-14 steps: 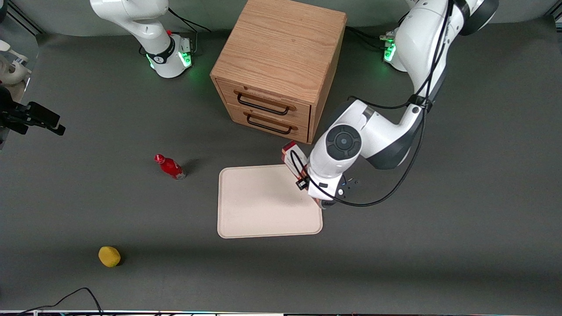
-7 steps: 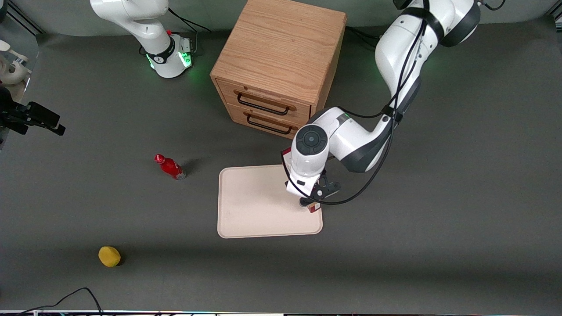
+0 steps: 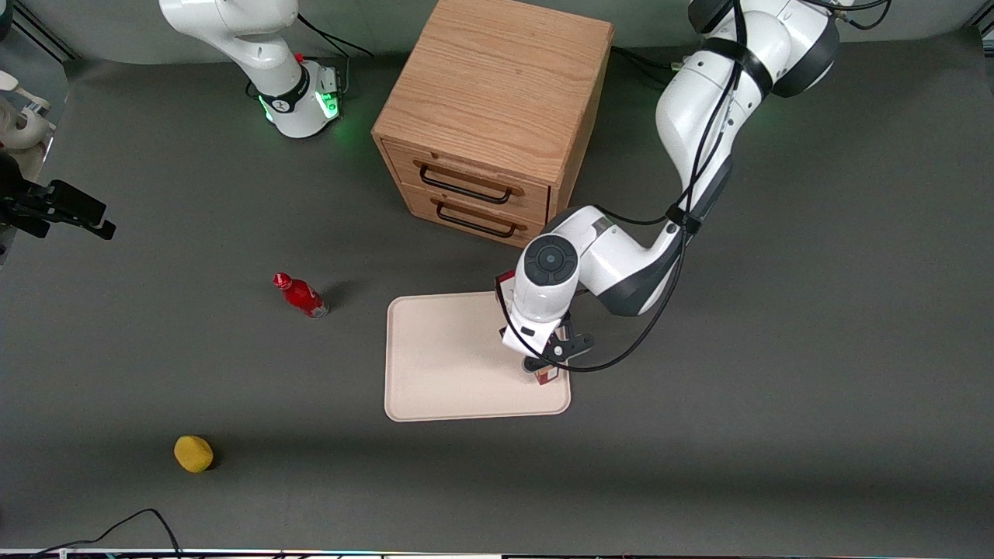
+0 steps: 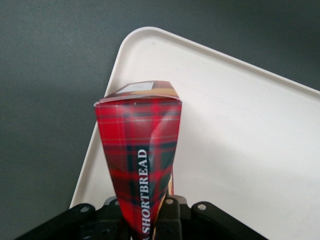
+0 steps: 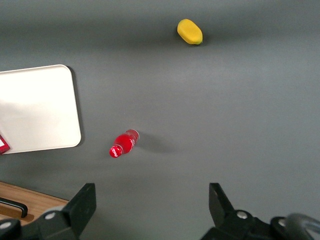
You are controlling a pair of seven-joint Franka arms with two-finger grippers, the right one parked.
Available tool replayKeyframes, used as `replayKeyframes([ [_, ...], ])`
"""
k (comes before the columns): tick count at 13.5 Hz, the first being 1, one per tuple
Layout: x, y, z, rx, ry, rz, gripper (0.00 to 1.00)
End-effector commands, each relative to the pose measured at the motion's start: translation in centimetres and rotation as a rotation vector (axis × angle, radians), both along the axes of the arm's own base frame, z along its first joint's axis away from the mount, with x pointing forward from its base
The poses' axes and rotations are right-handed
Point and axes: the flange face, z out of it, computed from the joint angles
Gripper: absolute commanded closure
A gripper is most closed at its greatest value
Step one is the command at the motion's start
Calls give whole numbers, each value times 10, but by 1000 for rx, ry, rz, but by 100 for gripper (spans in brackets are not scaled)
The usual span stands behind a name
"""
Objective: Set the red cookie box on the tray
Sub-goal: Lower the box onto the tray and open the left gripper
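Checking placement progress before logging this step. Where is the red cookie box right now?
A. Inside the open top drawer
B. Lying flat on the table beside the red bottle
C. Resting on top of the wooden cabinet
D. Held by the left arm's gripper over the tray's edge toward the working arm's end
D: the gripper has its jaws shut on the red cookie box, above the tray near its edge.
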Motion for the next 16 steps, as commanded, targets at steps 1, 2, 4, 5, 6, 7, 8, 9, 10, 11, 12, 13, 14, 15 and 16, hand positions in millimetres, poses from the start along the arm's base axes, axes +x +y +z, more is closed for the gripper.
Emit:
replayKeyframes([
  [1,-4,-14,-7,17,-23,-32,90],
  [2,-3,-13,-11,28,-26,-36,86],
  [4,-3,-14,-12,18,-33,-33,52],
  [5,-3,-15,-12,12,-35,-24,23],
  [6,-3,-14,-13,14,-34,-20,0],
  [7,-3,-14,-12,14,-34,-26,0],
  [8,-1,-10,-9,21,-30,-24,0],
  [9,0,-8,-4,24,-22,-17,0],
  [10,1,-4,5,47,-7,-14,0],
  [11,5,4,20,79,18,-14,0],
  [12,7,14,40,111,71,-31,0],
  [13,4,22,60,122,151,-74,0],
  [14,5,39,84,136,204,-110,0],
  [15,3,54,119,129,227,-139,0],
  [16,1,71,160,83,239,-163,0],
])
